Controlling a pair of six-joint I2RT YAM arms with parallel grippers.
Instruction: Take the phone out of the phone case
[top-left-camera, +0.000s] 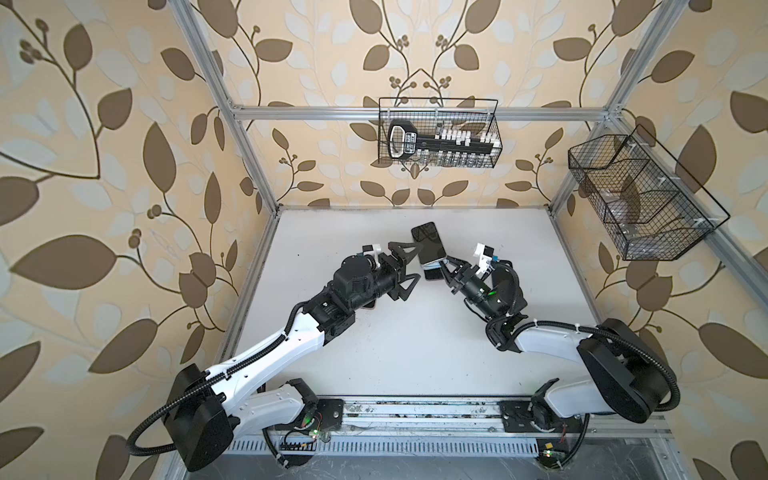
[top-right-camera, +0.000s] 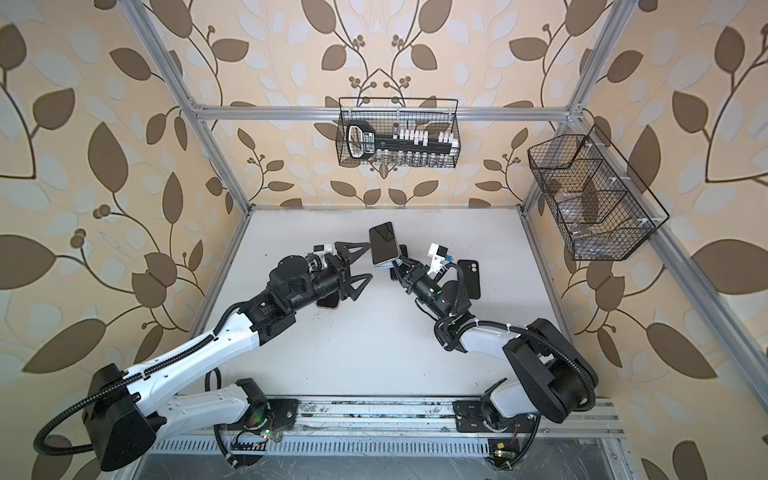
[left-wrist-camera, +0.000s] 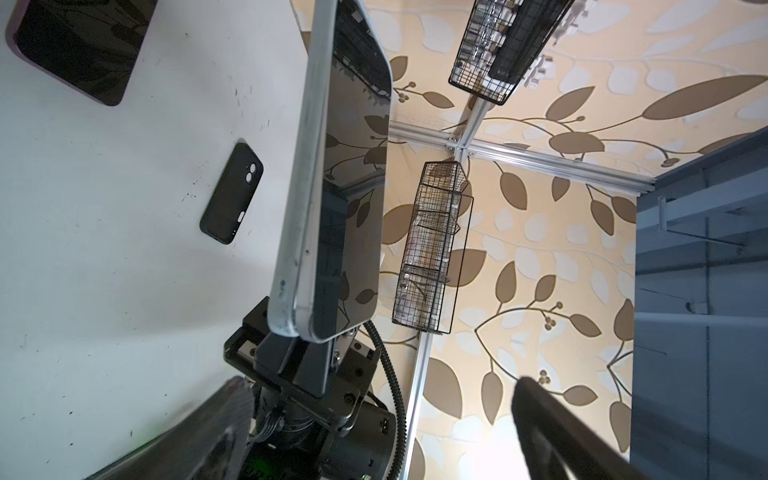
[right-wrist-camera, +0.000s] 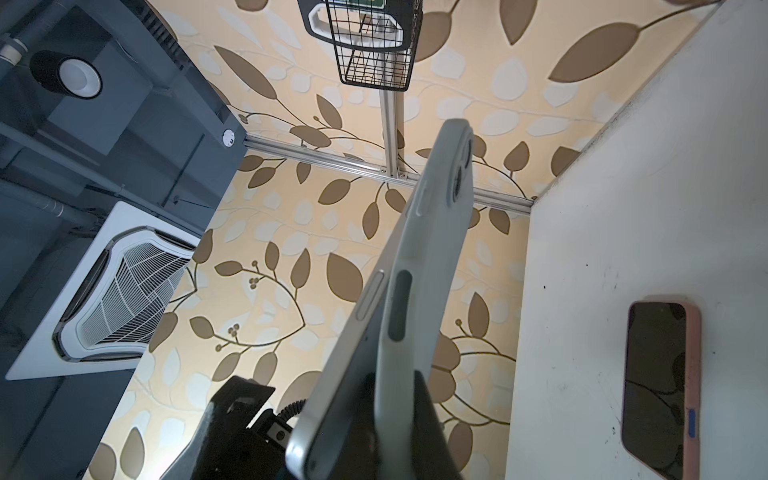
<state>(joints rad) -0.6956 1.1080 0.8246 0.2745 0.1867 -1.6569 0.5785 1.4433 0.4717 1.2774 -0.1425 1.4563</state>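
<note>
In both top views, at the middle of the frame, the right gripper (top-left-camera: 448, 266) is clamped on the lower end of the phone (top-left-camera: 430, 245). It holds the phone raised above the tabletop (top-left-camera: 395, 353), tilted partly out of its pale phone case (right-wrist-camera: 432, 257). The left gripper (top-left-camera: 409, 264) stands wide open and empty just left of it.

Loose case (top-right-camera: 468, 277) on table (top-right-camera: 374, 353), right of phone (top-right-camera: 384, 249)
</note>
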